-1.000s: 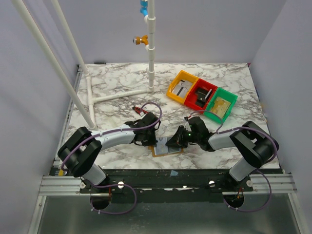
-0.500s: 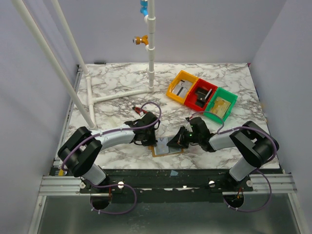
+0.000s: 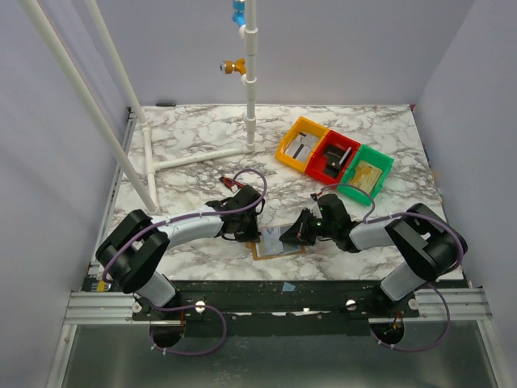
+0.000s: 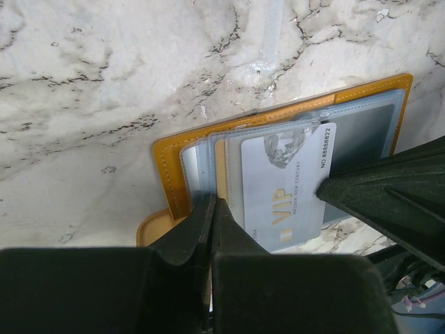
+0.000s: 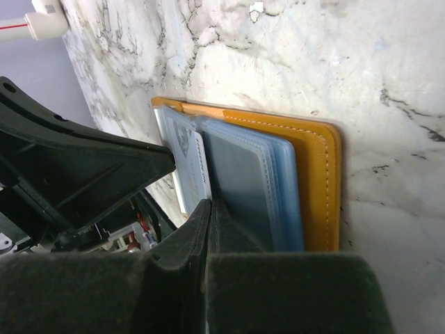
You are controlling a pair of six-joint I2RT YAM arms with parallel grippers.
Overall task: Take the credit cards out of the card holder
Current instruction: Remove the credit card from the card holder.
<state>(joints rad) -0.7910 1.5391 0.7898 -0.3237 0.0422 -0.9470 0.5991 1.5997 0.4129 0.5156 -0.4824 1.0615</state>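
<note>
Approach room as I see it: left pincer point(image 3: 249, 233) and right pincer point(image 3: 296, 236) crowd the card holder point(image 3: 275, 247) from both sides. Far right, three bins point(image 3: 333, 158) stand in the way; far left, the pipe frame point(image 3: 198, 158). Open counter point(image 3: 347, 117) lies along the far edge.

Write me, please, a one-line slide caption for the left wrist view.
Closed left fingers on the open card holder; right fingers at the edge of a silver VIP card.

You have the mustard-brown card holder point(image 4: 169, 174) lying open and flat on the marble table point(image 4: 104, 83), clear sleeves fanned, a pale grey VIP credit card point(image 4: 288, 188) half out.
</note>
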